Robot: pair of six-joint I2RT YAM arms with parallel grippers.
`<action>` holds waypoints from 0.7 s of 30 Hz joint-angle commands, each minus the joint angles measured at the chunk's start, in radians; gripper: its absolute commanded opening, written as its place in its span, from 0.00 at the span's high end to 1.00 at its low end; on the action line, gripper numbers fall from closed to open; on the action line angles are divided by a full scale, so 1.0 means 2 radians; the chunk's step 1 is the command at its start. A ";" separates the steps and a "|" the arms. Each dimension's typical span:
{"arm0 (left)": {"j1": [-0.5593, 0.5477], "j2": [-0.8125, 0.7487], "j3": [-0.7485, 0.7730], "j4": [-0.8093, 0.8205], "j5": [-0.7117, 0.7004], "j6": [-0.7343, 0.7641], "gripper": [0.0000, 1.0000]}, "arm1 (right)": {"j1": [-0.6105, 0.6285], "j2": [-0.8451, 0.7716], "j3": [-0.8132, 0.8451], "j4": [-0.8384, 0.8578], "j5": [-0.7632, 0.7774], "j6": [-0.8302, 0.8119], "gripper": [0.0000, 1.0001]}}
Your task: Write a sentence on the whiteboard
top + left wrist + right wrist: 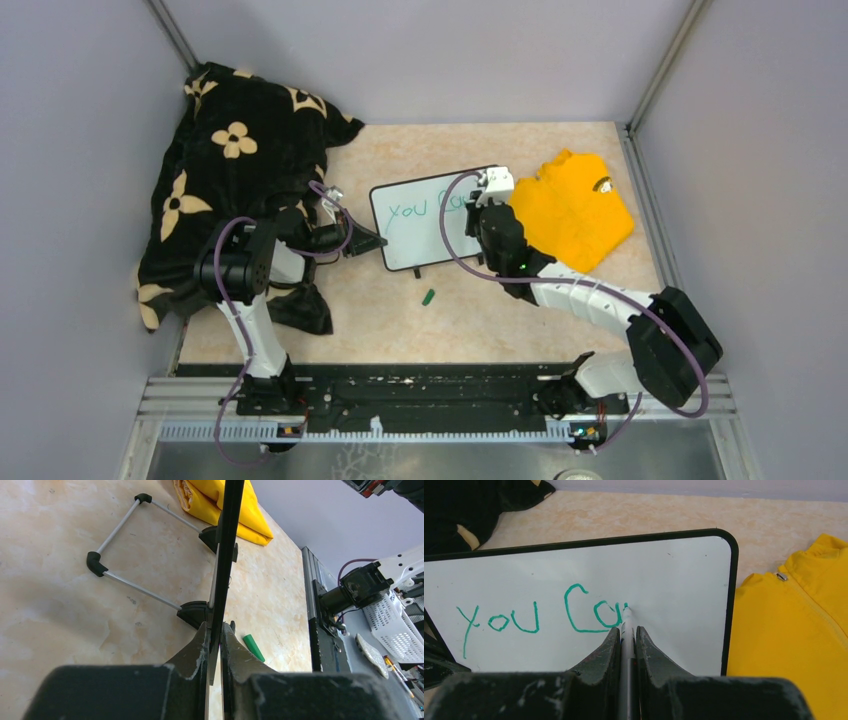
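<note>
The whiteboard (425, 222) stands tilted mid-table on its wire feet (97, 564), black-framed, with green "You Ca" written on it (574, 615). My left gripper (368, 241) is shut on the board's left edge (226, 555), seen edge-on between its fingers (200, 645). Over the board's right half, my right gripper (626, 630) is shut on a marker (626, 622); the marker's tip touches the white surface right after the "a". A green marker cap (428, 296) lies on the table in front of the board, also seen as the cap (253, 646) in the left wrist view.
A folded yellow shirt (575, 205) lies right beside the board's right edge. A black blanket with cream flowers (240, 170) covers the far left corner. Grey walls enclose the table on three sides; the black rail (420, 390) runs along the near edge.
</note>
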 commanded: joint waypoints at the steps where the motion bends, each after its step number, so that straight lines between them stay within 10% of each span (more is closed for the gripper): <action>1: -0.002 -0.002 0.001 -0.025 0.002 0.008 1.00 | -0.014 0.004 0.032 0.016 0.006 -0.008 1.00; 21: -0.002 -0.001 0.001 -0.029 0.002 0.010 1.00 | -0.025 -0.010 0.013 0.005 0.017 0.001 1.00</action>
